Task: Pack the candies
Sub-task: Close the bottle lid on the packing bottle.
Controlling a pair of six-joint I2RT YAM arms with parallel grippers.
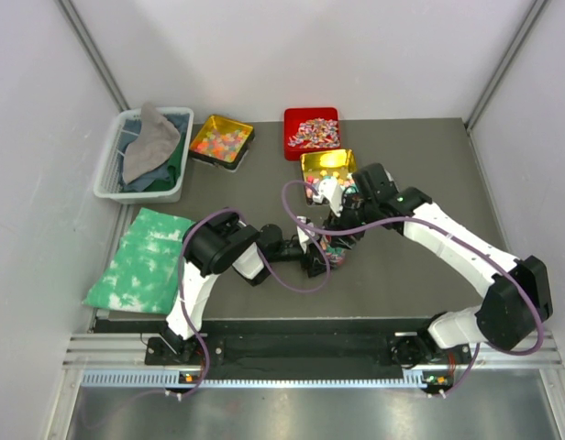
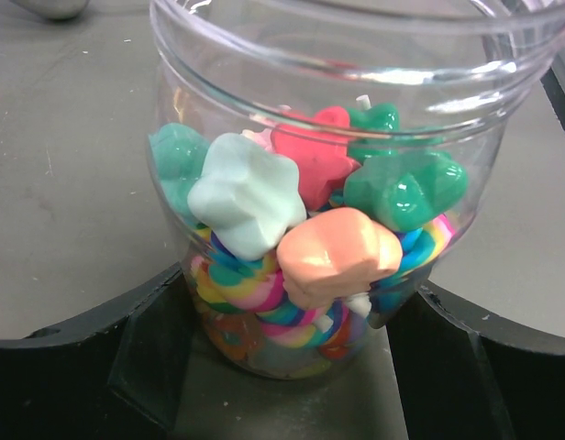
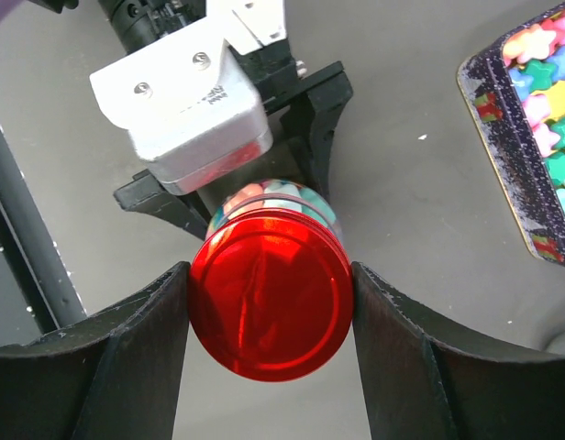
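On the grey counter (image 1: 420,147), a white basket (image 1: 106,170) of cloths stands far left, with a green cloth (image 1: 140,259) spread flat nearer the arms. Just right of the basket, a gold tin (image 1: 249,136) holds orange-yellow candies (image 1: 218,143).

At centre, the left tool (image 2: 292,376) stands fairly wide, its two dark fingers pressed against opposite sides of a clear jar (image 2: 356,82). The jar is upright and partly filled with mixed candies (image 2: 333,257): star-shaped pieces in mint, coral, green and peach over striped ones.

Directly above the jar, the right tool (image 3: 267,275) grips a red lid (image 3: 271,312) by its rim. Whether the lid touches the jar's mouth cannot be told.

Behind them, a red tray (image 1: 292,117) carries pink-white pieces (image 1: 313,134). In front of it and just beside the right arm, a second gold tin (image 1: 307,160) holds pastel candies (image 1: 328,165).
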